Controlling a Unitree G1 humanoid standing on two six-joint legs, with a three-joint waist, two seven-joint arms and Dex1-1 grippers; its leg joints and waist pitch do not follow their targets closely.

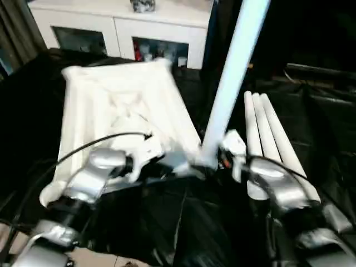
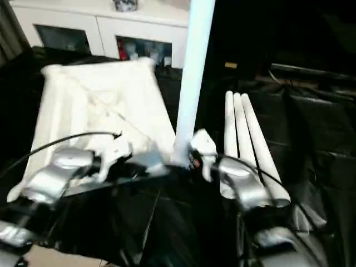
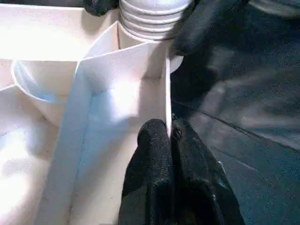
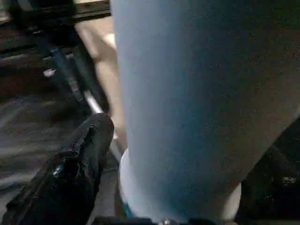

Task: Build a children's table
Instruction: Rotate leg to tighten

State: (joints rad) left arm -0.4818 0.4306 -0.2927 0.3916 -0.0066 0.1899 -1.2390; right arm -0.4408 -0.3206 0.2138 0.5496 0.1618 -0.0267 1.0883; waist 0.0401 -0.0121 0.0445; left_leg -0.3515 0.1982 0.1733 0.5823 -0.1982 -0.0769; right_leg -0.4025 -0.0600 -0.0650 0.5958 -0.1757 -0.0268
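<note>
Left end effector (image 3: 168, 140) pinching tabletop (image 1: 119, 105) rim, leg (image 1: 233, 72) beside

Head stereo pair: looks fwd and down over both forearms, mid range, right eye set a bit to the right. Both eyes share tabletop (image 1: 119, 111) at 11 o'clock, upright leg (image 1: 231, 83) at 12. Left wrist cam: v. close along left tool (image 3: 169, 140) at tabletop wall. Right wrist cam: v. close, facing same leg, one finger (image 4: 75, 164) at 8 o'clock.

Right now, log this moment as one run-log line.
left gripper: shut on tabletop rim | right gripper: around upright leg | spare legs: three
</note>
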